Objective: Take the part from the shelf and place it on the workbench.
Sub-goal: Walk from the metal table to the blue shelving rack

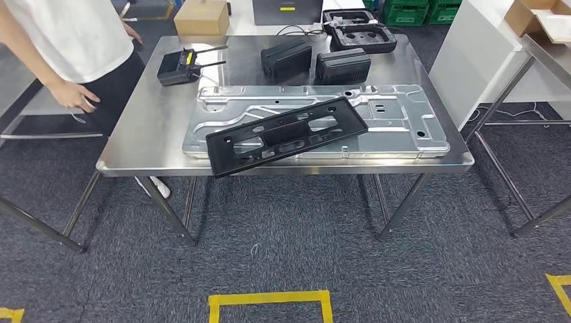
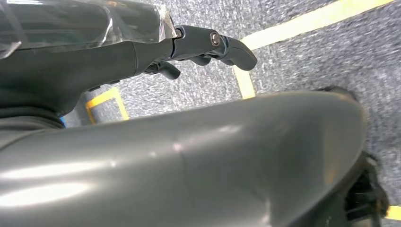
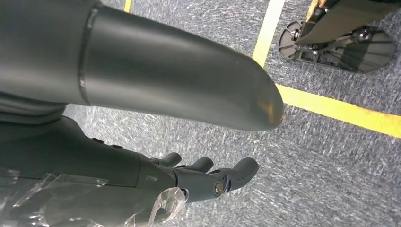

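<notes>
Already we see the black part [image 1: 286,134] lying slantwise on the silver panel [image 1: 397,121] on the workbench [image 1: 135,134]. Our left hand [image 2: 208,47] and right hand [image 3: 203,175] hang over carpet, fingers loosely apart, holding nothing.

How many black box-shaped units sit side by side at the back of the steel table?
2: the left black unit behind the silver plate, and the right black unit beside it. Nothing seems to hide others.
</notes>
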### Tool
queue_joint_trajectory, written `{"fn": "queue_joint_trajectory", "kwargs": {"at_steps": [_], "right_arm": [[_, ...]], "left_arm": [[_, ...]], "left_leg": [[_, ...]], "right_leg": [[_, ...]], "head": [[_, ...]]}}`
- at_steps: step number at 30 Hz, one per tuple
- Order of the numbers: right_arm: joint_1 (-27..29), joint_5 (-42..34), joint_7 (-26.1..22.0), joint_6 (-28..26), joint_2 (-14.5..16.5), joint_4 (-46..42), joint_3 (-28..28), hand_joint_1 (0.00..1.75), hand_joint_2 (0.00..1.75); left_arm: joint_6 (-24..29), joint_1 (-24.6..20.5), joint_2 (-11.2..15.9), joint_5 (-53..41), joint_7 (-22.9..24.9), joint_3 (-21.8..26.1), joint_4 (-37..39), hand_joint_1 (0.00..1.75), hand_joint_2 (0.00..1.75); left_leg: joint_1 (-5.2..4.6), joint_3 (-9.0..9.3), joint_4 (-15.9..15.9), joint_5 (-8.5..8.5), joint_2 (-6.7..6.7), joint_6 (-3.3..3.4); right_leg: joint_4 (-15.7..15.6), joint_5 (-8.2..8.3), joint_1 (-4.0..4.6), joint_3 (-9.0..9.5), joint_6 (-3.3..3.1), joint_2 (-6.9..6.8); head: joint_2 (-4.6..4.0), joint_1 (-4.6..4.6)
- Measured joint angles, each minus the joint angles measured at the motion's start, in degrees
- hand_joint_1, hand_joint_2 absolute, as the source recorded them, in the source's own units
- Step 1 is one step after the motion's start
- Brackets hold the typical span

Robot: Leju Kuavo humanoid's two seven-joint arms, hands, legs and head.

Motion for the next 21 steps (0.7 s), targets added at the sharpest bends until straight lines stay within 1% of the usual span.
{"fn": "queue_joint_trajectory", "kwargs": {"at_steps": [2, 3, 4, 5, 7, 8, 9, 10, 11, 12, 13, 14, 15, 16, 17, 18, 19, 20, 21], "right_arm": [[-0.1, -0.9, 0.0, 0.7, -0.4, 0.3, 0.0, 0.0, 0.0], [-0.1, -1.2, 0.0, 1.0, -0.6, 0.4, -0.1, 0.0, 0.0], [-0.1, -1.4, 0.1, 1.3, -0.7, 0.6, -0.1, 0.0, 0.0], [-0.1, -1.5, 0.3, 1.5, -0.9, 0.7, -0.1, 0.0, 0.0], [-0.1, -1.3, 0.6, 1.9, -1.0, 1.0, 0.0, 0.0, 0.0], [-0.1, -1.1, 0.8, 2.0, -1.0, 1.1, 0.0, 0.0, 0.0], [-0.1, -0.9, 1.0, 2.2, -1.0, 1.1, 0.0, 0.0, 0.0], [-0.1, -0.7, 1.1, 2.3, -1.0, 1.2, 0.0, 0.0, 0.0], [0.0, -0.5, 1.2, 2.5, -1.0, 1.3, 0.0, 0.0, 0.0], [-0.1, -0.2, 1.2, 2.5, -1.0, 1.3, 0.0, 0.0, 0.0], [-0.1, 0.0, 1.1, 2.5, -1.0, 1.4, 0.0, 0.0, 0.0], [-0.2, 0.1, 1.0, 2.5, -1.1, 1.4, 0.0, 0.0, 0.0], [-0.3, 0.2, 0.9, 2.4, -1.1, 1.4, 0.0, 0.0, 0.0], [-0.3, 0.3, 0.7, 2.4, -1.1, 1.4, 0.0, 0.0, 0.0], [-0.3, 0.3, 0.6, 2.3, -1.1, 1.4, 0.0, 0.0, 0.0], [-0.3, 0.3, 0.4, 2.3, -1.1, 1.4, 0.0, 0.0, 0.0], [-0.3, 0.2, 0.3, 2.3, -1.1, 1.4, 0.0, 0.0, 0.0], [-0.3, 0.2, 0.3, 2.3, -1.1, 1.4, 0.0, 0.0, 0.0], [-0.3, 0.2, 0.2, 2.2, -1.2, 1.4, 0.0, 0.0, 0.0]], "left_arm": [[0.0, 0.1, -0.3, -0.6, 0.8, 0.0, 0.0, 0.0, 0.0], [0.0, 0.1, -0.5, -0.9, 1.0, 0.0, 0.0, 0.0, 0.0], [0.2, 0.1, -0.6, -1.0, 1.1, 0.0, 0.0, 0.0, 0.0], [0.4, 0.0, -0.8, -1.1, 1.1, 0.0, 0.0, 0.0, 0.0], [0.7, 0.0, -0.9, -1.1, 1.1, 0.0, 0.0, 0.0, 0.0], [0.7, 0.1, -1.0, -1.1, 1.1, 0.0, 0.0, 0.0, 0.0], [0.7, 0.1, -1.1, -1.0, 1.0, 0.0, 0.0, 0.0, 0.0], [0.7, 0.1, -1.2, -0.9, 0.9, 0.0, 0.0, 0.0, 0.0], [0.7, 0.1, -1.2, -0.9, 0.8, 0.0, 0.0, 0.0, 0.0], [0.7, 0.1, -1.3, -0.8, 0.7, 0.0, 0.0, 0.0, 0.0], [0.7, 0.1, -1.4, -0.8, 0.6, 0.0, 0.0, 0.0, 0.0], [0.7, 0.1, -1.4, -0.8, 0.5, 0.0, 0.0, 0.0, 0.0], [0.7, 0.0, -1.5, -0.8, 0.5, 0.0, 0.0, 0.0, 0.0], [0.8, 0.0, -1.5, -0.7, 0.4, 0.0, 0.0, 0.0, 0.0], [0.8, 0.0, -1.6, -0.7, 0.4, 0.0, 0.0, 0.0, 0.0], [0.8, 0.0, -1.6, -0.6, 0.4, 0.0, 0.0, 0.0, 0.0], [0.8, 0.0, -1.7, -0.6, 0.4, 0.0, 0.0, 0.0, 0.0], [0.8, 0.0, -1.7, -0.6, 0.4, 0.0, 0.0, 0.0, 0.0], [0.8, 0.1, -1.7, -0.6, 0.5, 0.0, 0.0, 0.0, 0.0]], "left_leg": [[-0.17, -0.37, 0.1, 0.38, 0.0, 0.75], [-0.19, -0.53, 0.0, 0.61, 0.02, 1.2], [-0.16, -0.72, -0.1, 0.89, 0.04, 1.67], [-0.11, -0.97, -0.1, 1.15, 0.08, 2.05], [-0.28, -1.59, -0.1, 1.49, 0.15, 2.49], [-0.41, -1.86, -0.1, 1.63, 0.18, 2.6], [-0.53, -2.05, 0.0, 1.76, 0.2, 2.66], [-0.63, -2.14, 0.0, 1.87, 0.19, 2.66], [-0.7, -2.15, 0.0, 1.95, 0.17, 2.6], [-0.74, -2.12, 0.0, 2.03, 0.15, 2.51], [-0.87, -2.12, 0.1, 2.09, 0.15, 2.34], [-0.96, -2.19, 0.1, 2.19, 0.19, 2.11], [-1.0, -2.27, 0.2, 2.31, 0.24, 1.85], [-1.0, -2.36, 0.2, 2.45, 0.28, 1.56], [-0.95, -2.46, 0.2, 2.55, 0.28, 1.27], [-0.87, -2.64, 0.6, 2.25, 0.23, 0.96], [-0.77, -3.18, 1.8, 1.27, 0.17, 0.57], [-0.63, -4.26, 4.4, -0.5, 0.11, 0.17], [-0.41, -5.82, 8.2, -2.81, 0.07, -0.23]], "right_leg": [[0.1, 0.14, -0.1, -0.24, 0.64, 0.03], [0.6, -0.35, -0.19, -0.5, 0.93, 0.06], [2.2, -1.6, -0.29, -1.2, 1.18, 0.1], [5.1, -3.57, -0.34, -2.42, 1.37, 0.14], [13.6, -8.25, -0.35, -5.98, 1.6, 0.16], [17.1, -9.61, -0.35, -7.31, 1.64, 0.16], [18.5, -9.84, -0.34, -7.65, 1.6, 0.16], [17.3, -8.87, -0.33, -6.67, 1.46, 0.16], [13.7, -7.06, -0.31, -4.53, 1.23, 0.16], [8.9, -5.12, -0.26, -1.8, 0.92, 0.16], [4.6, -3.67, -0.09, 0.54, 0.66, 0.15], [1.5, -2.81, 0.08, 2.04, 0.4, 0.15], [0.0, -2.52, 0.24, 2.66, 0.2, 0.16], [-0.3, -2.47, 0.41, 2.61, 0.04, 0.16], [-0.3, -2.23, 0.35, 2.49, -0.24, 0.14], [-0.4, -2.0, 0.24, 2.4, -0.52, 0.07], [-0.5, -1.73, 0.11, 2.28, -0.83, -0.02], [-0.6, -1.47, -0.05, 2.1, -1.11, -0.14], [-0.6, -1.29, -0.08, 1.84, -1.27, -0.26]], "head": [[0.0, 0.06], [0.0, 0.09], [0.0, 0.11], [0.0, 0.15], [0.0, 0.19], [0.0, 0.2], [0.0, 0.19], [0.0, 0.19], [0.0, 0.19], [0.0, 0.19], [0.0, 0.19], [0.0, 0.19], [0.0, 0.2], [0.0, 0.19], [0.0, 0.2], [0.0, 0.19], [0.0, 0.15], [0.0, 0.12], [0.0, 0.07]]}}
